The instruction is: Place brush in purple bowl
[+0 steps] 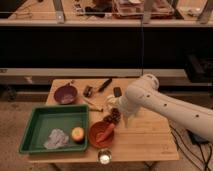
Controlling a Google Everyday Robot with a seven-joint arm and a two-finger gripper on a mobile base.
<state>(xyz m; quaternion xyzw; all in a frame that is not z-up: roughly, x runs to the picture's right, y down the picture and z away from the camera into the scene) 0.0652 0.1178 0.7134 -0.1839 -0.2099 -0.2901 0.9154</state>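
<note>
**While the brush lies loose, the gripper hangs by the orange-red bowl**

Where the white, smooth-shelled arm (165,105) bends down from the right, its pale gripper (114,117) hangs well above the middle of the wooden table (145,135), just beyond the far rim of the orange-red bowl (94,138). Whether the claw is apart or together cannot be told.

That round, glossy plastic bowl holds an orange utensil (106,132) leaning across it. Just beyond the gripper, a thin wooden-handled stick tool (93,104) lies flat on the pale planks. Farther back lies the brush (98,88), flat on the table near its far edge, its long thin black handle slanting up to the right and its blocky head at the lower left. A small dark oblong object (117,92) rests just right of it.

The purple bowl (60,95), round and dark, stands to the left of the brush head, near but apart from it.

At the front left, a rectangular green plastic tray (30,132) touches the orange-red bowl and holds a round yellow-red fruit (77,133) and a crumpled pale wad (56,139). A small round pale object (104,158) sits at the front edge.
</note>
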